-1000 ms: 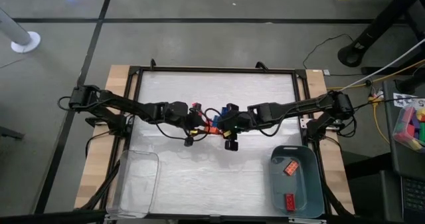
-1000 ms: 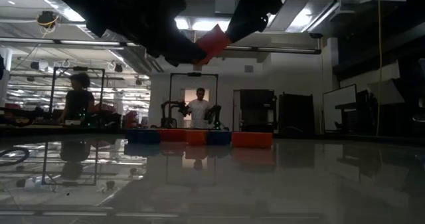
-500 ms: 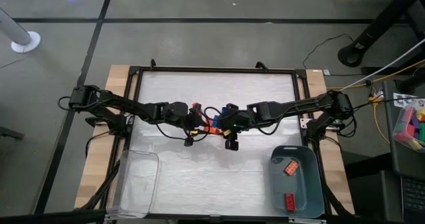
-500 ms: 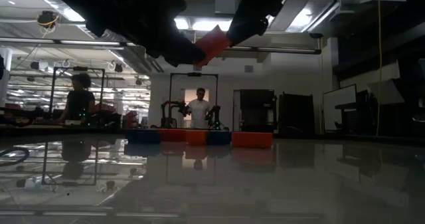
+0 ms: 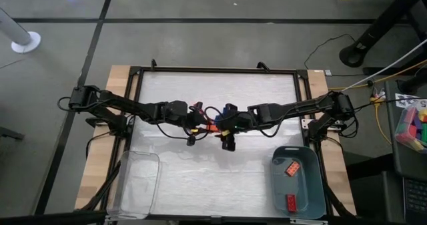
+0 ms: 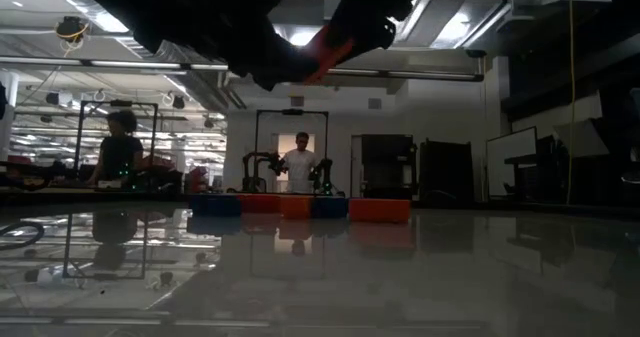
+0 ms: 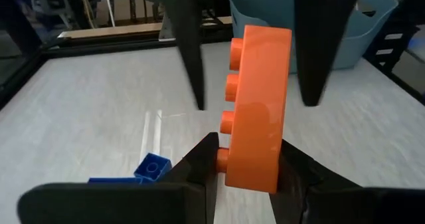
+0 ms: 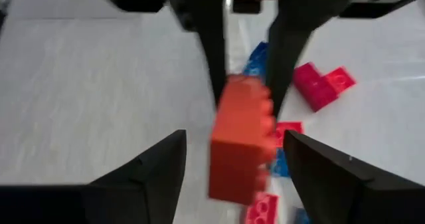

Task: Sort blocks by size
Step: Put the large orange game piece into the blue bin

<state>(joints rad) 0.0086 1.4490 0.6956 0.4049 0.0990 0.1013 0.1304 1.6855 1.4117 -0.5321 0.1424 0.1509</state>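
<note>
L fingers (image 7: 249, 174) clench orange block (image 7: 255, 111); R fingers (image 8: 229, 177) spread w/ block between, untouched.

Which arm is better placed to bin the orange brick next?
Left, probably. The left gripper is shut on the orange brick above mid-table, while the right gripper stands open around it without gripping. But the blue bin sits on the right arm's side, so the left faces a long reach.

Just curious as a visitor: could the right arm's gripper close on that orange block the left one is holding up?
Probably yes. The right gripper stands open with the orange block between its fingers, nothing between. The left gripper is shut on the block's other end.
</note>
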